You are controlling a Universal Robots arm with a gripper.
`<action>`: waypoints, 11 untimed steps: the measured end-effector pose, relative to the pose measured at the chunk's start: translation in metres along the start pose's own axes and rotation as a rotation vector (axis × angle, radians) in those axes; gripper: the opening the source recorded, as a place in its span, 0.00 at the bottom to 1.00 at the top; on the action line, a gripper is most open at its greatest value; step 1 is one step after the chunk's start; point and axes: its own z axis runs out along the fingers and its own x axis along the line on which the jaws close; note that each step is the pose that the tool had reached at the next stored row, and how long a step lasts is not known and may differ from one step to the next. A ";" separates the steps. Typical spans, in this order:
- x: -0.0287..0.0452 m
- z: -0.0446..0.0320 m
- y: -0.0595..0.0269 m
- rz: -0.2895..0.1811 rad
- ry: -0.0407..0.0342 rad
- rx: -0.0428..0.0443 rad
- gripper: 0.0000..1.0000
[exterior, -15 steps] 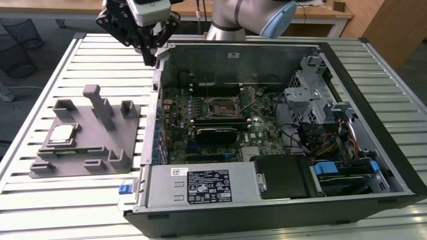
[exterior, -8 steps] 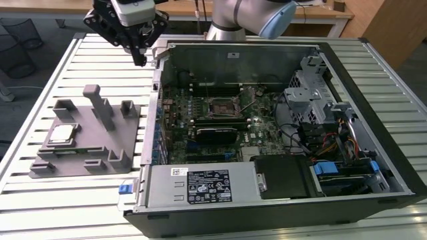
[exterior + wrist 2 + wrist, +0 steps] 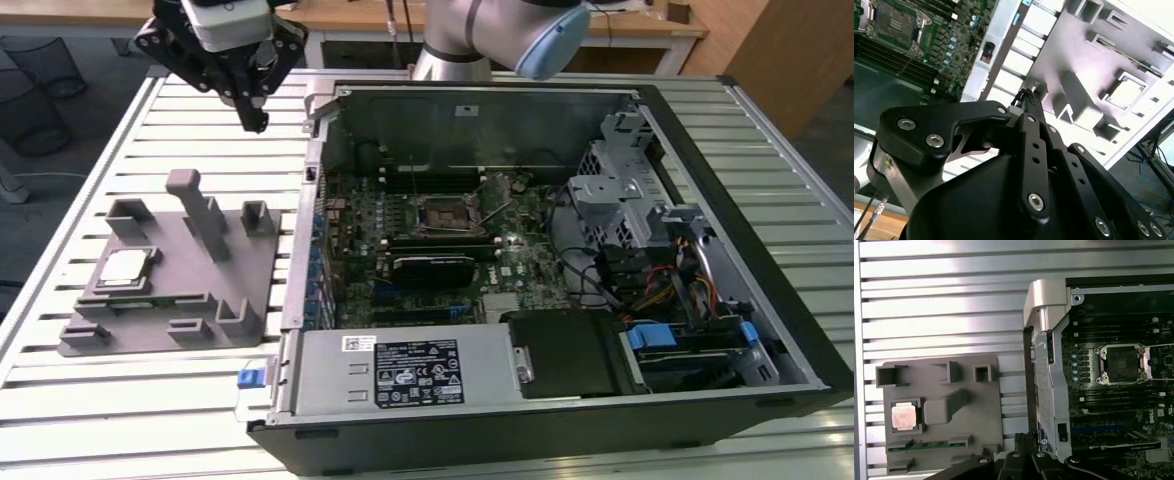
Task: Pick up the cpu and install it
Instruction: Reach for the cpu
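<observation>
While the cpu [image 3: 124,267] lies in its tray [image 3: 200,300], the gripper [image 3: 251,122] hangs empty.
Exterior view: fingers clenched on nothing, above the table [image 3: 174,130], well apart from the cpu; the empty socket [image 3: 447,213] sits in the case [image 3: 747,250]. Second wrist view: the closed tips point beside the tray. First wrist view: the cpu lies flat in its pocket. Judged risk: descending unopened would strike the cpu; an off-centre grip could tilt it and bend socket pins.
</observation>
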 end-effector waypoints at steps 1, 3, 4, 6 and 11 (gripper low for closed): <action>0.0027 -0.0001 -0.0002 0.000 0.0000 0.0000 0.11; 0.0079 -0.0002 -0.0005 0.000 0.0001 0.0000 0.11; 0.0105 -0.0003 -0.0006 0.000 0.0000 0.0000 0.11; 0.0159 -0.0004 -0.0010 0.000 0.0000 0.0000 0.11; 0.0280 -0.0007 -0.0018 0.000 0.0001 0.0001 0.11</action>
